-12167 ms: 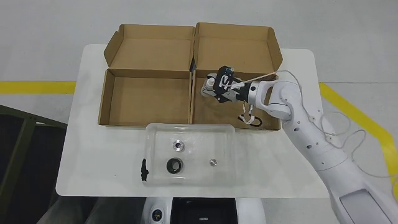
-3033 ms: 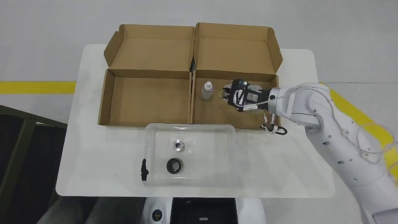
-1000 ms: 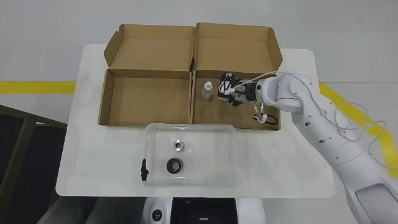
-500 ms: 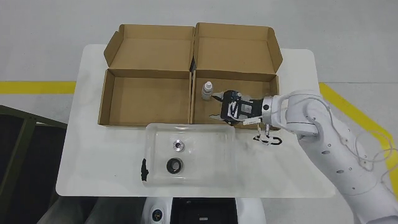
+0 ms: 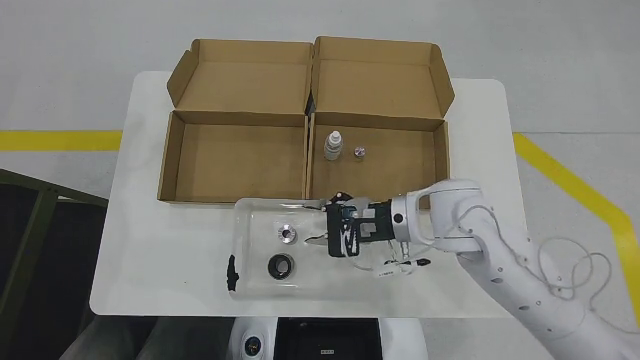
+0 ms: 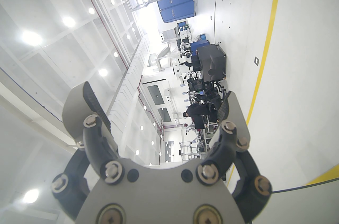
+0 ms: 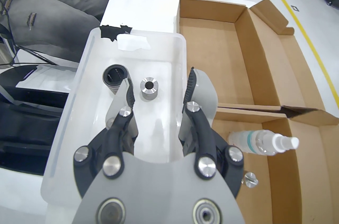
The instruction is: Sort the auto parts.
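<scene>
Right pincer (image 7: 160, 78) hangs released and empty over the clear bin (image 7: 87, 50) at the table's near edge. Its jaws are about half open and aimed at the silver bushing (image 7: 148, 88), which stands just ahead of the fingertips, untouched. Just beside the bushing, also in the bin, stands a black bearing sleeve (image 7: 115, 76). The left pincer (image 6: 157, 98) is likewise released, holds nothing, and points up into the hall.

Beyond the bin lie two open cardboard boxes. The right box (image 5: 400, 165) holds a small spray bottle (image 5: 333, 145) and, near it, a small silver cap (image 5: 360, 152). The left box (image 5: 235, 160) lies alongside it.

I judge the sorting about half done: two items are boxed and two remain in the bin. The bushing looks the likely next pick.
</scene>
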Action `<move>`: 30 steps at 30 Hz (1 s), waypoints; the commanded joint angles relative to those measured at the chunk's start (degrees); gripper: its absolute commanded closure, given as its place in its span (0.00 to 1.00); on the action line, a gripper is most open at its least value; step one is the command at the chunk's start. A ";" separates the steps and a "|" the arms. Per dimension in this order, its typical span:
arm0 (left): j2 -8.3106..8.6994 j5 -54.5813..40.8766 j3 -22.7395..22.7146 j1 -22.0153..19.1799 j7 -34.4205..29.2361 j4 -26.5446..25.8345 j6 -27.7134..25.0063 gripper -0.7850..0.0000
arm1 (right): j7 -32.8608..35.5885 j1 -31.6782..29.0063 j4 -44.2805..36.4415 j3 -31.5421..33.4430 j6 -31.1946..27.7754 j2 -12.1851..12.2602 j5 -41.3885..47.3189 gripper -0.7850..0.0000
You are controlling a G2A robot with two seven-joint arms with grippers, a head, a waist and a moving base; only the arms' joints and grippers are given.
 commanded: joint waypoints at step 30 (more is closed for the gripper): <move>0.00 0.00 0.00 0.00 0.00 0.00 0.00 0.00 | 6.56 5.91 8.43 -12.80 7.58 -5.33 -8.39 0.55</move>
